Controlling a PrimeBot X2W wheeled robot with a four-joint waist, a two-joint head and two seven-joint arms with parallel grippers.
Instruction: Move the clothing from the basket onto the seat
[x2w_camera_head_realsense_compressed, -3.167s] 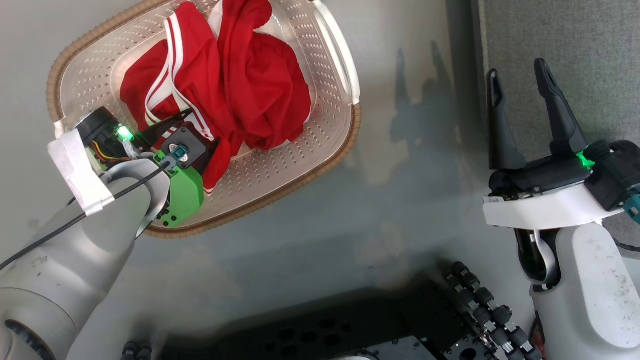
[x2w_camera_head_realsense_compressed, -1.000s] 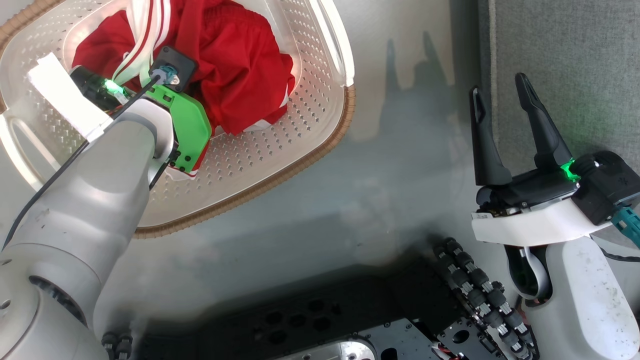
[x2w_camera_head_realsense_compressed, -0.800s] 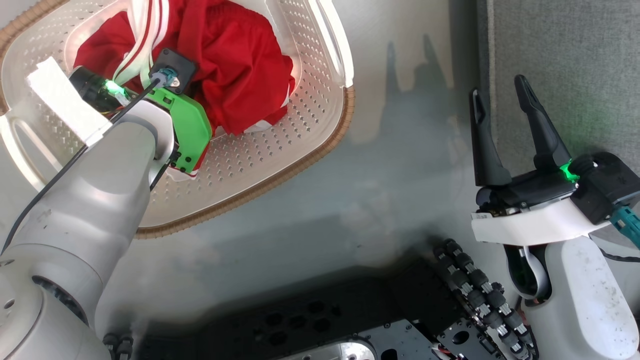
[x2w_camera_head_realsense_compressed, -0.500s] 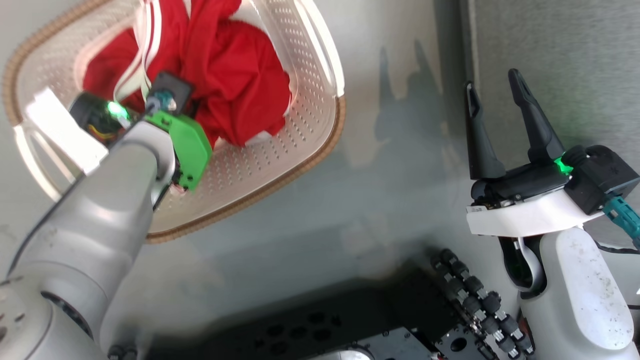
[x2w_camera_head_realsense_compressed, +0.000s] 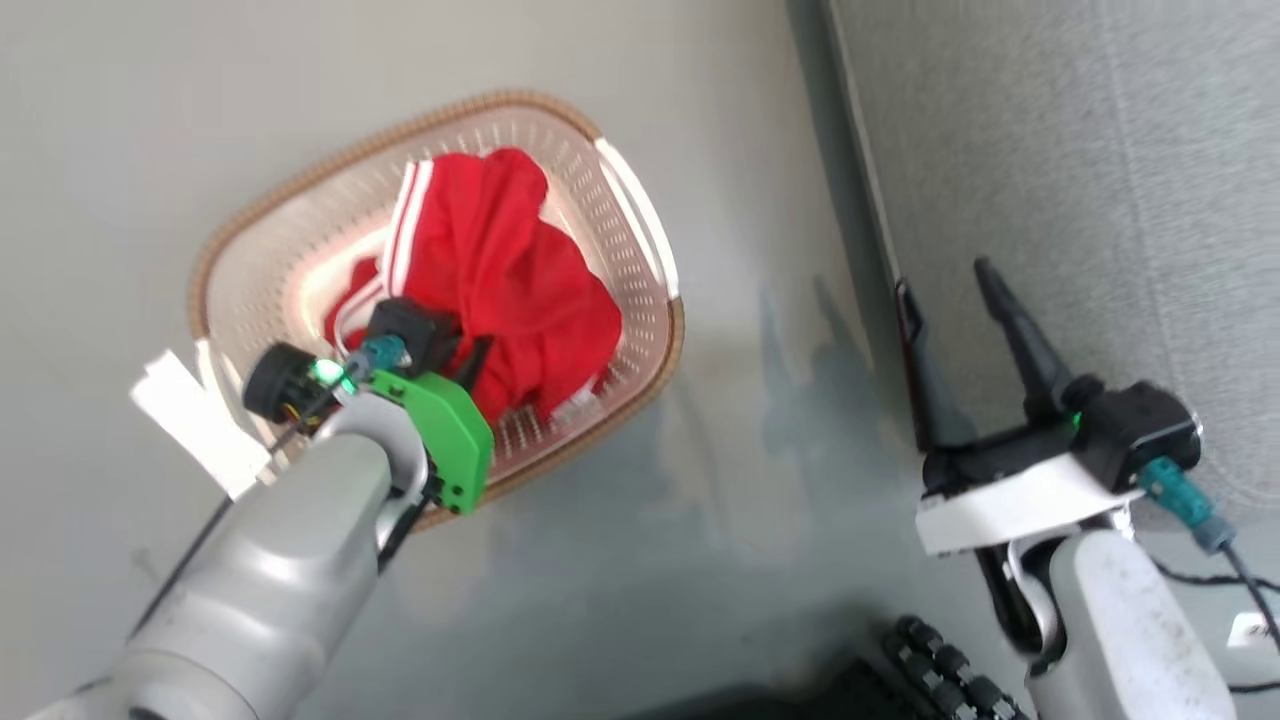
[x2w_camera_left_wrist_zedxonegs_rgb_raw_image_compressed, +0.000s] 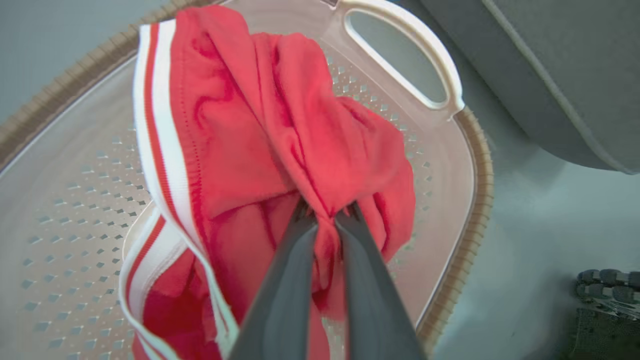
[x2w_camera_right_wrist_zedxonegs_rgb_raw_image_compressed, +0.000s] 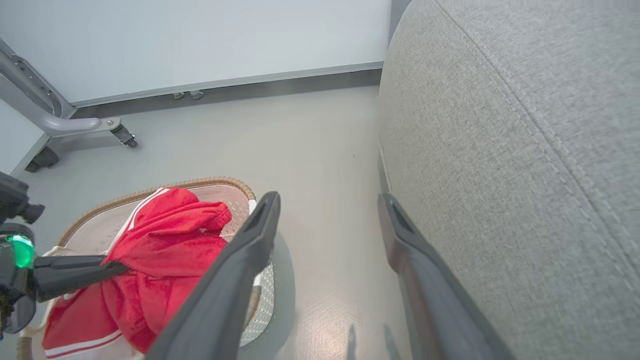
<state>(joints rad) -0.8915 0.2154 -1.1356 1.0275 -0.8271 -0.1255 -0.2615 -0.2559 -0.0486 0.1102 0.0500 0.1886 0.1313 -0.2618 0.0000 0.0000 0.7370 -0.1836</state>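
Note:
The red jersey (x2w_camera_head_realsense_compressed: 520, 290) with white stripe trim is bunched up in the cream perforated basket (x2w_camera_head_realsense_compressed: 300, 190) on the floor. My left gripper (x2w_camera_left_wrist_zedxonegs_rgb_raw_image_compressed: 325, 215) is shut on a fold of the jersey (x2w_camera_left_wrist_zedxonegs_rgb_raw_image_compressed: 235, 140), and the cloth hangs stretched from the pinch above the basket (x2w_camera_left_wrist_zedxonegs_rgb_raw_image_compressed: 480, 165) bottom. In the head view the left gripper (x2w_camera_head_realsense_compressed: 476, 356) is sunk into the fabric. My right gripper (x2w_camera_head_realsense_compressed: 945, 290) stands open and holds nothing beside the grey seat (x2w_camera_head_realsense_compressed: 1100, 200). From the right wrist I see the right gripper (x2w_camera_right_wrist_zedxonegs_rgb_raw_image_compressed: 330, 200), the seat (x2w_camera_right_wrist_zedxonegs_rgb_raw_image_compressed: 500, 150), the jersey (x2w_camera_right_wrist_zedxonegs_rgb_raw_image_compressed: 170, 235) and the basket (x2w_camera_right_wrist_zedxonegs_rgb_raw_image_compressed: 200, 181).
The basket stands on grey floor a short way left of the seat's edge (x2w_camera_left_wrist_zedxonegs_rgb_raw_image_compressed: 550, 60). A wheeled metal frame leg (x2w_camera_right_wrist_zedxonegs_rgb_raw_image_compressed: 75, 125) and a wall baseboard (x2w_camera_right_wrist_zedxonegs_rgb_raw_image_compressed: 225, 85) lie beyond the basket. My base's black rollers (x2w_camera_head_realsense_compressed: 950, 670) are at the lower right.
The head camera has swung, so the basket now sits lower and smaller in view. My left gripper has closed on the jersey, and the cloth is drawn up higher. The right gripper stays open.

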